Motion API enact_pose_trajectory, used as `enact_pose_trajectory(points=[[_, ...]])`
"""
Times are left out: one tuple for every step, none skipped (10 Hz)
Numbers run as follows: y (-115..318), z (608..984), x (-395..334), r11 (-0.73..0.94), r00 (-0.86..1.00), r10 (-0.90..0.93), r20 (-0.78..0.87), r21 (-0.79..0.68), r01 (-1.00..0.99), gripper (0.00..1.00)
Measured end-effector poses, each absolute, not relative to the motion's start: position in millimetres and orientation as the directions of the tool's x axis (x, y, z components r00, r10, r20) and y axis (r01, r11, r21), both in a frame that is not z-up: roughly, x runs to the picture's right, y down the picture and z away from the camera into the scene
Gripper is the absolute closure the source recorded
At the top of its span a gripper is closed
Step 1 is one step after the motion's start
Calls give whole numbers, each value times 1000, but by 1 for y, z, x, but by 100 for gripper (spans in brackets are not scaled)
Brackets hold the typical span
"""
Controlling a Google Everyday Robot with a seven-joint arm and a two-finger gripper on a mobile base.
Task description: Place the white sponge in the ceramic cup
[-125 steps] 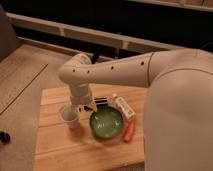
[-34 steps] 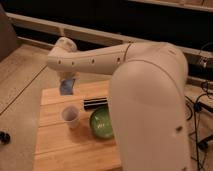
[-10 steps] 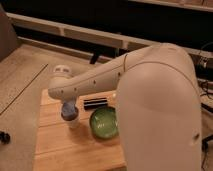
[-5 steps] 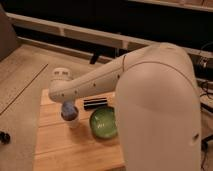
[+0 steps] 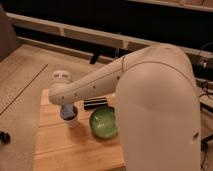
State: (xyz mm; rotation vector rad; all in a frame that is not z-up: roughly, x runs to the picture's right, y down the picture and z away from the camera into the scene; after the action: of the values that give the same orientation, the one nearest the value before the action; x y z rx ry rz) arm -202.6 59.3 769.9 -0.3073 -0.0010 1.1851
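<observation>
The ceramic cup (image 5: 74,122) stands on the left part of the wooden table (image 5: 60,150), and only its pale lower part shows. My gripper (image 5: 68,113) points down at a slant right over the cup's mouth and covers its rim. The white sponge is held in my gripper. My white arm (image 5: 100,82) reaches in from the right across the table.
A glossy green bowl (image 5: 104,123) sits just right of the cup. A black cylinder (image 5: 95,103) lies behind the bowl, partly under my arm. My arm's large white body (image 5: 160,115) hides the table's right side. The floor lies left of the table edge.
Over the last second my gripper has sunk slightly lower onto the cup. Before that it hung higher and farther back, with the cup fully in view.
</observation>
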Motion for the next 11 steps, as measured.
enact_pose_trajectory(points=[[59,770,-203,340,382,910,-159,-237,-910,95],[60,770,-203,341,383,910,-160,-238,-910,95],[60,770,-203,341,383,910,-160,-238,-909,95],[60,770,-203,341,383,910,-160,-238,-909,95],[60,770,-203,341,383,910,-160,-238,-909,95],[60,770,-203,341,384,910,-160,-238,-909,95],[60,770,-204,342,384,909,-160,-239,-909,96],[60,770,-204,342,384,909,-160,-239,-909,100],[60,770,-204,342,384,909,-160,-239,-909,98],[60,770,-204,342,384,909,-160,-239,-909,91],[60,770,-204,342,384,909,-160,-239,-909,81]])
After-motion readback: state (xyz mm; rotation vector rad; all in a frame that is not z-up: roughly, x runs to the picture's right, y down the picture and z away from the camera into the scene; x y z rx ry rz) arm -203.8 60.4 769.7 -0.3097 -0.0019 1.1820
